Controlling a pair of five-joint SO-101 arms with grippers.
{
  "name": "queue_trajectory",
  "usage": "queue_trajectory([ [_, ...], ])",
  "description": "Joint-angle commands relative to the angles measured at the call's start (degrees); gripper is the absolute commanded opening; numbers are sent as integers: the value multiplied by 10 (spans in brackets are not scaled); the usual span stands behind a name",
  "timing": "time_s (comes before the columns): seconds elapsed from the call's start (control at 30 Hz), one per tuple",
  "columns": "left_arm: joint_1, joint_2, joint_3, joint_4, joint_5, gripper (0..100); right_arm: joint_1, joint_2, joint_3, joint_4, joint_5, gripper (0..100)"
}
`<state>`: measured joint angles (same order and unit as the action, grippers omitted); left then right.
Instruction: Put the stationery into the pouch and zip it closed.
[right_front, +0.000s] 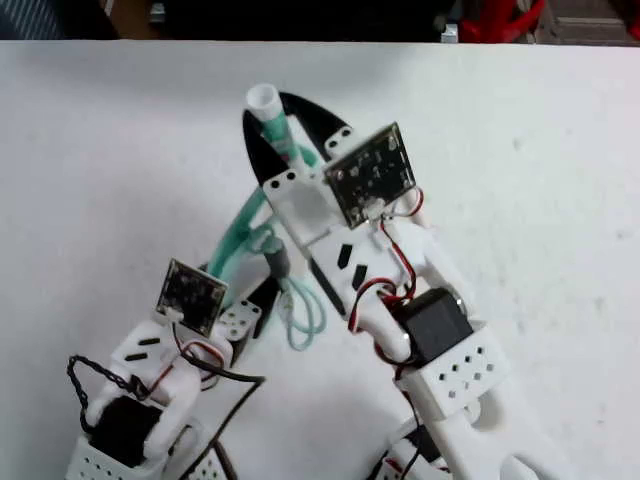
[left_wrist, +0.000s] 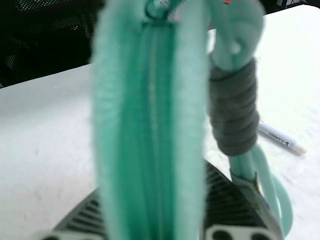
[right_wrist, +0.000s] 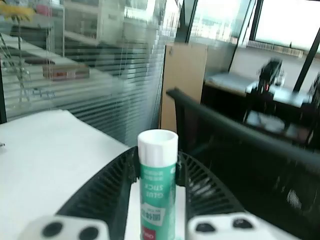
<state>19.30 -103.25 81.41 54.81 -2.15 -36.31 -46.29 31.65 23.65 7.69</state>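
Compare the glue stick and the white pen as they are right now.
The glue stick is clamped in the right gripper; the white pen lies loose on the table. The glue stick has a green body under a white cap; the pen looks white all along. The glue stick is stubby, the pen slim. Neither is in the pouch.

A white table lies beneath the right tool. Beyond the tool stand a glass partition with horizontal blinds, a brown board, dark desks and bright windows.
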Motion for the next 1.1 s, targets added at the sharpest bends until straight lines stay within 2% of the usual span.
queue_trajectory([
  [0.0, -3, 7, -5, -18, -4, 162, 13, -8, 28, -4, -76, 17],
  [0.13, -2, 7, -5, -18, -4, 162, 0, -54, 33, 47, -119, 17],
  [0.4, -3, 7, -4, -18, -4, 162, -36, -76, 33, 102, -118, 24],
  [0.47, -3, 7, -4, -18, -4, 162, -29, -76, 32, 130, -112, 78],
  [0.57, -3, 7, -4, -18, -4, 162, -23, -78, 9, 186, -84, 256],
  [0.63, -3, 7, -4, -19, -4, 162, -7, -82, -20, 216, -82, 323],
  [0.83, -4, 7, 0, -27, -4, 162, 86, -82, -131, 290, -82, 273],
  [1.07, -4, 7, 0, -25, -4, 162, 197, -78, -126, 352, -82, 269],
])
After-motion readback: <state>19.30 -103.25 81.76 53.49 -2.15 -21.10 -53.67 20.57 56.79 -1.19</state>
